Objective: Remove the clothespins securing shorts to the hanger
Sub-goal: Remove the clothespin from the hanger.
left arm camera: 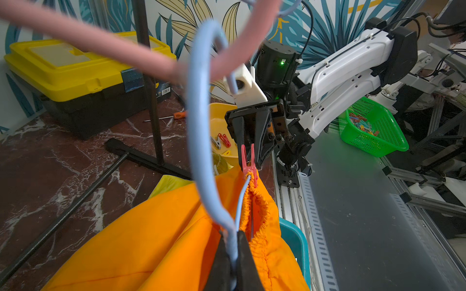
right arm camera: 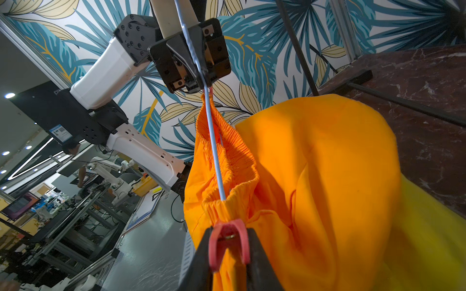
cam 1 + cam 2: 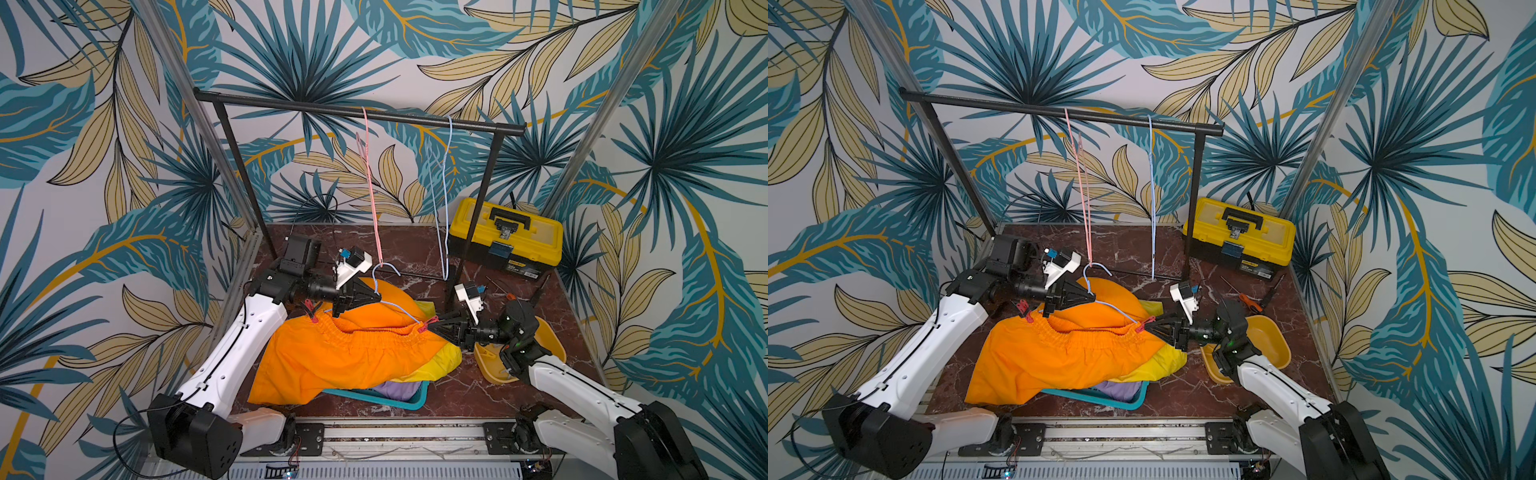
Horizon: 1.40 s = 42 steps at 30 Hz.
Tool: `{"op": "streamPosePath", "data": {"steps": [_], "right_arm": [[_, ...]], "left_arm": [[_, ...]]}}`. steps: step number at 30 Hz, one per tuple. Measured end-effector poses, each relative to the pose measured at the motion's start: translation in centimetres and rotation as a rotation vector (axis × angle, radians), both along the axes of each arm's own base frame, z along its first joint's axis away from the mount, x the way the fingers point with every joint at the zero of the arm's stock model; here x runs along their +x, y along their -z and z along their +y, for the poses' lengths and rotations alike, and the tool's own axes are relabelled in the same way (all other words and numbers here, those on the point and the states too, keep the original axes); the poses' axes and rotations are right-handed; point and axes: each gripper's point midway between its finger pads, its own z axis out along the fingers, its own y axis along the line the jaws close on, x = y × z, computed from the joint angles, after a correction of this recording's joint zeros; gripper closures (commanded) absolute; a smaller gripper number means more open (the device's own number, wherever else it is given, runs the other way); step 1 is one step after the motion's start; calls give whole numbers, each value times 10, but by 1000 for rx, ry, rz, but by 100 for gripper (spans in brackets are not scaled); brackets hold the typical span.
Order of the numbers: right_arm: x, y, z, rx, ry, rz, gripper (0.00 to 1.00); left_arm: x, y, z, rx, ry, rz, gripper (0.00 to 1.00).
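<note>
Orange shorts (image 3: 345,357) are held up over the table on a blue wire hanger (image 1: 199,126), the waistband stretched along its bar. Yellow shorts (image 3: 446,357) and lilac shorts (image 3: 395,390) lie beneath, with no pegs seen on them. Yellow tray (image 3: 552,336) already holds a few loose clothespins (image 1: 223,139), so the work is partly done, I judge. Left end effector (image 1: 233,241) is pressed together on the hanger neck. Right end effector (image 2: 229,234) is pinching the tail of a red clothespin (image 1: 248,161) at the waistband's right end. Its long axis follows the hanger shoulder, jaws inward on the fabric, tail outward. Second red clothespin (image 3: 311,312) sits untouched at the left end. Two left.
</note>
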Motion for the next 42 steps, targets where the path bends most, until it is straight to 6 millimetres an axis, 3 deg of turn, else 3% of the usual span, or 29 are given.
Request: {"op": "streamPosePath", "data": {"steps": [1,27,29,34,37,42], "right_arm": [[0,0,0,-2,6,-5,100],[7,-9,-10,1,129,-48,100],[8,-7,-9,-1,125,-35,90],[16,2,-3,-1,99,16,84],[20,6,-1,4,91,43,74],[21,-1,1,22,85,34,64]], "left_arm": [[0,0,0,0,0,0,100],[0,-2,-1,-9,6,-13,100],[0,-2,-1,-8,6,-15,100],[4,2,0,3,-5,-10,100],[7,5,1,12,-13,-1,100],[6,6,0,9,-6,3,100]]}}
